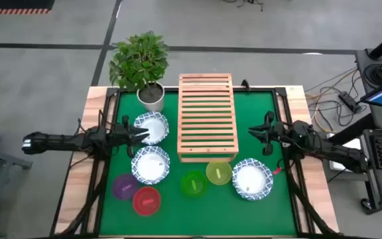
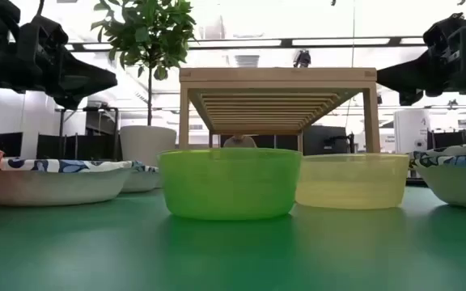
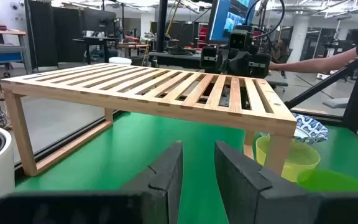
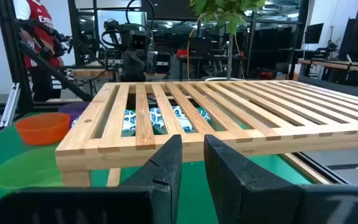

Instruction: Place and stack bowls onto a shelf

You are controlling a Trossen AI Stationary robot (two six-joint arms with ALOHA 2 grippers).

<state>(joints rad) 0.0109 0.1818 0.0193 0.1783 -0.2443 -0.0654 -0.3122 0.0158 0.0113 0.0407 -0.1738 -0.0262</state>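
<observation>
Squarely between left pincer (image 1: 140, 133) and right pincer (image 1: 254, 131) stands the shelf (image 1: 206, 117).

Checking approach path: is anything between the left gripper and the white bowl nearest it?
Nothing visible. The left gripper hangs right at the blue-rimmed white bowl beside the shelf; the potted plant stands behind, out of the way.

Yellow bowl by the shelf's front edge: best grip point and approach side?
Probably pinch the yellow bowl at its rim from above, on the side facing the right gripper. It sits upright and open; the green bowl and shelf crowd its other sides.
</observation>
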